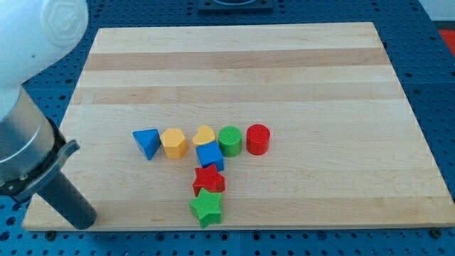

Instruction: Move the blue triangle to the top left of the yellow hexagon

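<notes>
A wooden bench (234, 64) holds a cluster of blocks. The blue triangle (146, 142) sits just left of the yellow hexagon (174, 143), level with it. Right of the hexagon come a yellow heart (205, 135), green cylinder (229, 140) and red cylinder (258, 139). My tip (84, 220), a plain rod without jaws, rests well below-left of the hexagon.
</notes>
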`<action>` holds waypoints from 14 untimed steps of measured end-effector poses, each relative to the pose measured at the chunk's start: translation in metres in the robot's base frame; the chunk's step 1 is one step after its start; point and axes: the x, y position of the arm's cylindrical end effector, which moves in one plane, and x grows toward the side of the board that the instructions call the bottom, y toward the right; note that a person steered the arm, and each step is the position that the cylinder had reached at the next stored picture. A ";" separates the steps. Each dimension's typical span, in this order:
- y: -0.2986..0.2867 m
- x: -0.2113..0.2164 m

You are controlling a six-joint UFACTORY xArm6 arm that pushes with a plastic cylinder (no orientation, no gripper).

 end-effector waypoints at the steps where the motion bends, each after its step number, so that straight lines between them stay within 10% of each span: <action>1: 0.003 -0.001; 14: 0.044 -0.042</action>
